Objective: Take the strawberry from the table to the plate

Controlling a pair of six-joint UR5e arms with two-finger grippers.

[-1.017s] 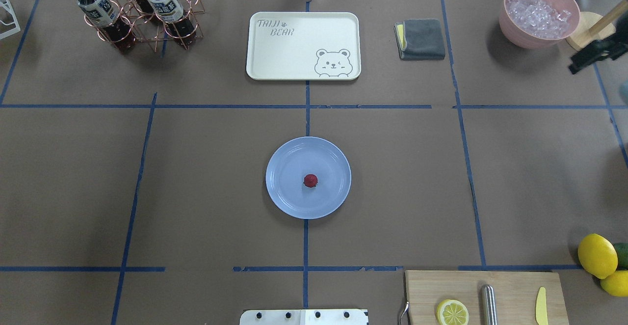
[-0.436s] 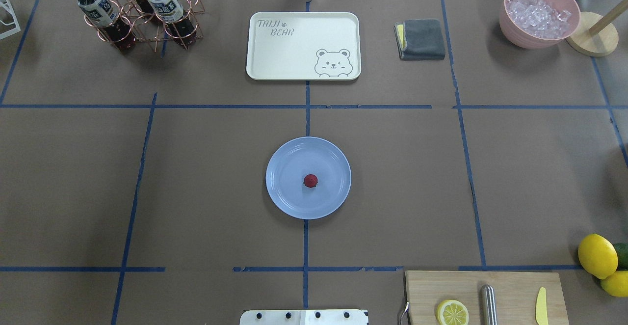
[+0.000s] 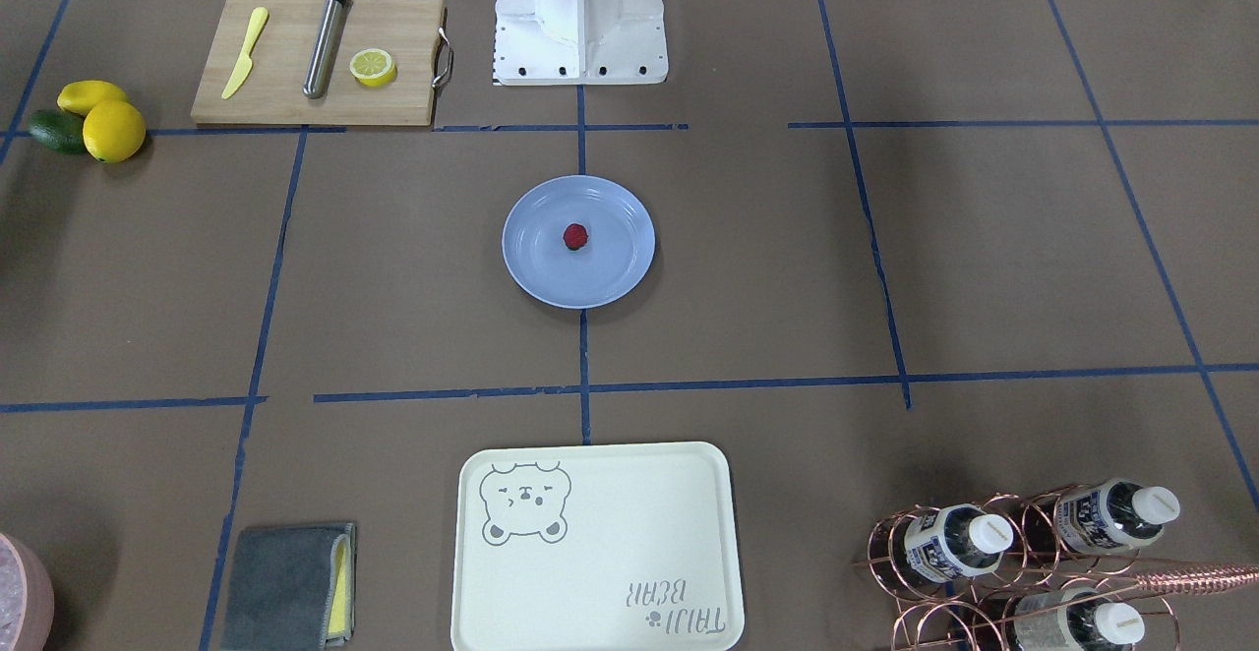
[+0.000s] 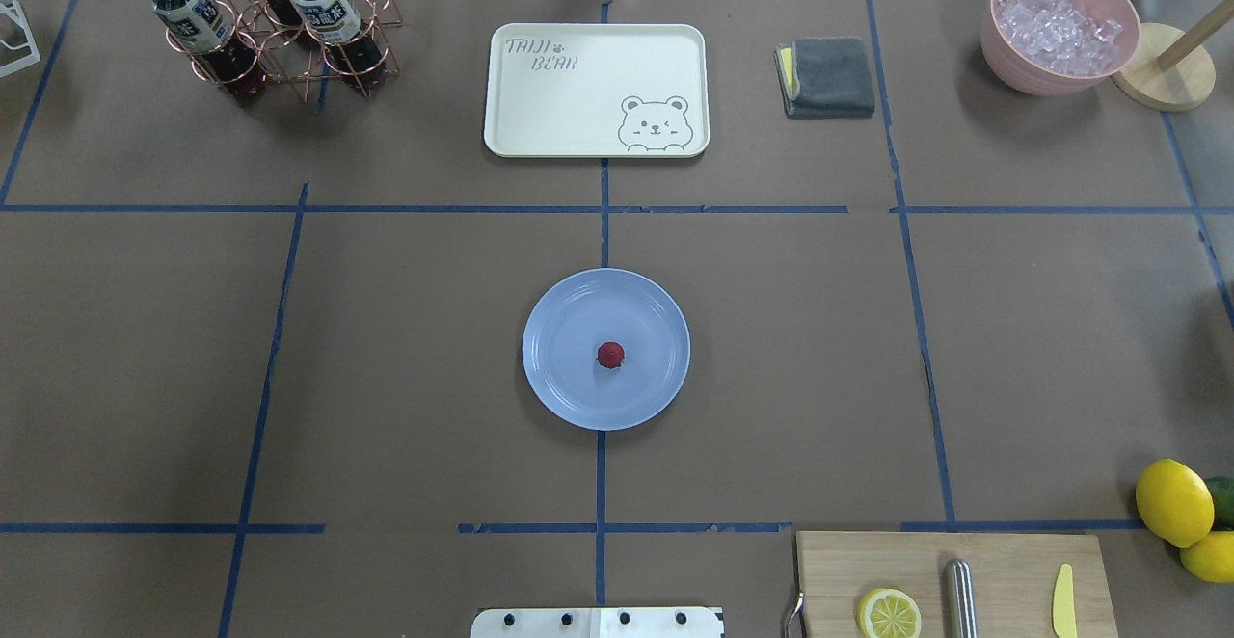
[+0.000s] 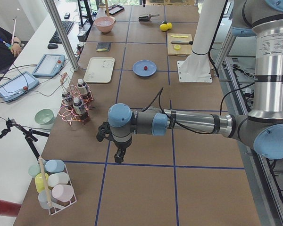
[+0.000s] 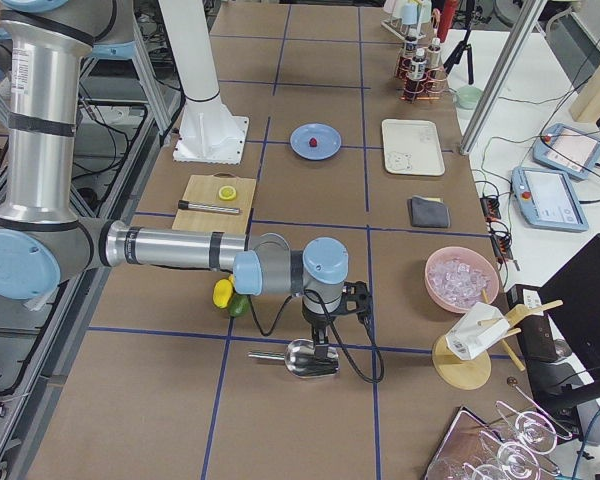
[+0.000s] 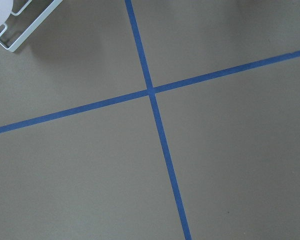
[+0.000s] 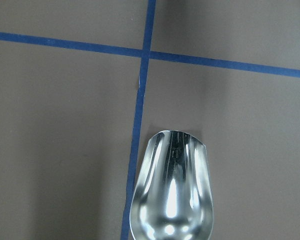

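Note:
The small dark-red strawberry (image 4: 609, 355) lies near the middle of the light-blue plate (image 4: 569, 310), which sits at the centre of the brown-paper table (image 4: 405, 330). The front-facing view shows the same: the strawberry (image 3: 575, 235) is on the plate (image 3: 615, 267). Neither gripper appears in the overhead or front view. My left gripper (image 5: 119, 155) hangs over the table's far left end, well away from the plate. My right gripper (image 6: 320, 350) hangs over the far right end, just above a metal scoop (image 6: 305, 358). I cannot tell whether either is open or shut.
A cream bear tray (image 4: 596, 89), a grey cloth (image 4: 827, 76), a pink bowl of ice (image 4: 1060, 26) and a copper bottle rack (image 4: 270, 31) line the far side. A cutting board (image 4: 1003, 561) and lemons (image 4: 1173, 501) sit near right.
A dark gripper at the overhead view's upper right edge one second ago has left that view. Strawberry and plate have not moved.

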